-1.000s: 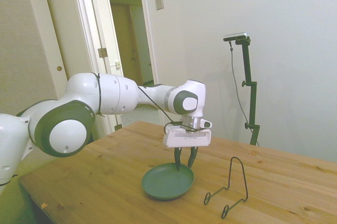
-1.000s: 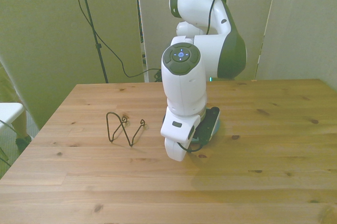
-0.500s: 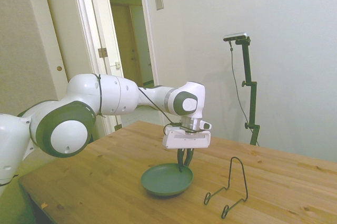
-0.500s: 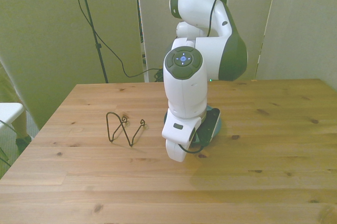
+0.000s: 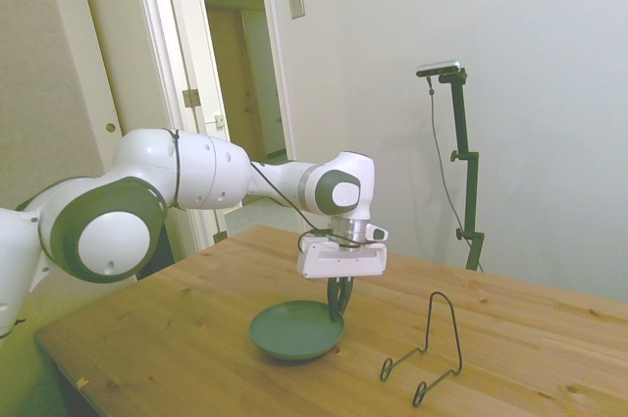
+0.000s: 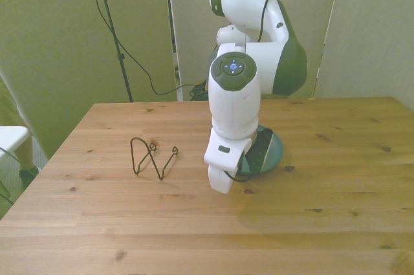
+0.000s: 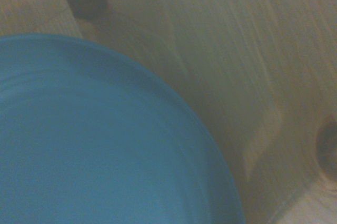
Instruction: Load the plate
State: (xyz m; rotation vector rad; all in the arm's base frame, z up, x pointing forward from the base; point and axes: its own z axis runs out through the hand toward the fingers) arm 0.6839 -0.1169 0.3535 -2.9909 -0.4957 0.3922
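Note:
The round grey-green plate (image 5: 292,330) sits low over the wooden table (image 5: 177,338), to the side view's left of the black wire stand (image 5: 426,348). My gripper (image 5: 339,309) points down at a slight tilt, its fingers shut on the plate's rim on the side nearest the stand. I cannot tell whether the plate rests on the wood or hangs just above it. In the front view the arm covers most of the plate (image 6: 274,148), and only its edge shows at the arm's right. In the wrist view the plate (image 7: 95,139) looks blue and fills half the picture.
The wire stand (image 6: 152,157) is upright on the front view's left, about a plate's width from the arm. A doorway (image 5: 235,74) and a wall lie behind the table in the side view.
The fingers have shut on the plate's rim. Gripper and plate together have shifted toward the side view's left, away from the wire stand.

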